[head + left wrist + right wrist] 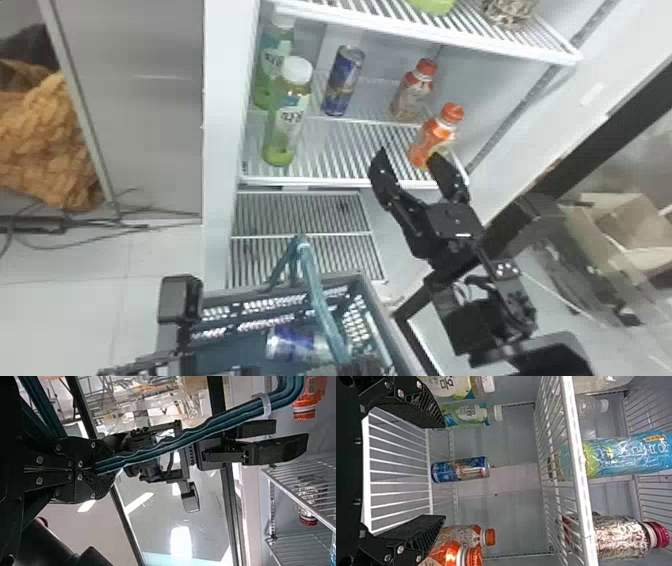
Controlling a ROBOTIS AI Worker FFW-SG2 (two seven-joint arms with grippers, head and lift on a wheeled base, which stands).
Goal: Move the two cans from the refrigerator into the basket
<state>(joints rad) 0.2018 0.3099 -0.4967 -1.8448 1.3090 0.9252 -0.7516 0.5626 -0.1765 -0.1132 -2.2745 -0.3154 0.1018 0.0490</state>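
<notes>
Going by what's in the dark grey-blue plastic basket (pixel 387 320), I'd call this about halfway done. One can is in: a shiny blue and silver metal can (pixel 290 345) lying on its side down inside. The other one, a slim blue metal can with a silver top (pixel 342 80), is standing upright in the fridge on the white wire shelf (pixel 325 181), so it needs grabbing, bringing out and dropping in with its buddy.

As for the pincer, the black two-fingered right gripper (pixel 409 156) is at the front of that shelf with its fingers spread wide and nothing between them. From the head view, the can is deeper in and off to the robot's left of it, well apart from the fingertips. In the right wrist view it sits beyond the fingers, roughly in line with the gap between them, so the aim looks decent to me. I'd go in deeper before closing, and watch the orange-capped bottle (pixel 435 135) by one finger; can't tell if they're touching. Green-tinted bottles with white caps are on the can's other side.

Meanwhile the black left gripper (pixel 101 470) is clamped on the teal basket handle (pixel 316 295), which should keep the basket steady for the drop.
</notes>
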